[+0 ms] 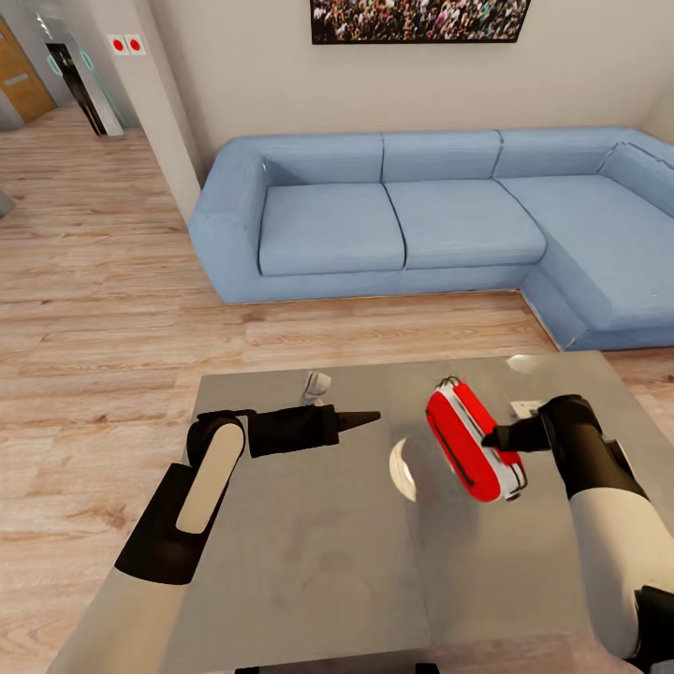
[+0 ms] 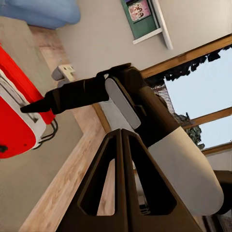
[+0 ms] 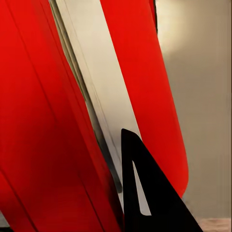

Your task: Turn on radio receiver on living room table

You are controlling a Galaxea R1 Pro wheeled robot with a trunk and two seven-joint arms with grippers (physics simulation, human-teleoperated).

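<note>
The red radio receiver (image 1: 465,438) with white trim is held slanted in my right gripper above the right part of the glossy grey table (image 1: 309,552). My right gripper (image 1: 490,438) is shut on the radio's right side. In the right wrist view the red casing (image 3: 53,121) is very close, with one dark finger (image 3: 142,203) in front of it. My left gripper (image 1: 372,416) is shut and points toward the radio from the left, a short gap away. The left wrist view shows its joined fingers (image 2: 123,159), the right gripper's tip (image 2: 30,108) and the radio (image 2: 14,125).
A blue sectional sofa (image 1: 402,225) stands beyond the table under a framed crowd picture (image 1: 421,19). Light wood plank floor (image 1: 94,309) lies between them and stretches left to a hallway. Pale reflections (image 1: 316,385) show on the table top.
</note>
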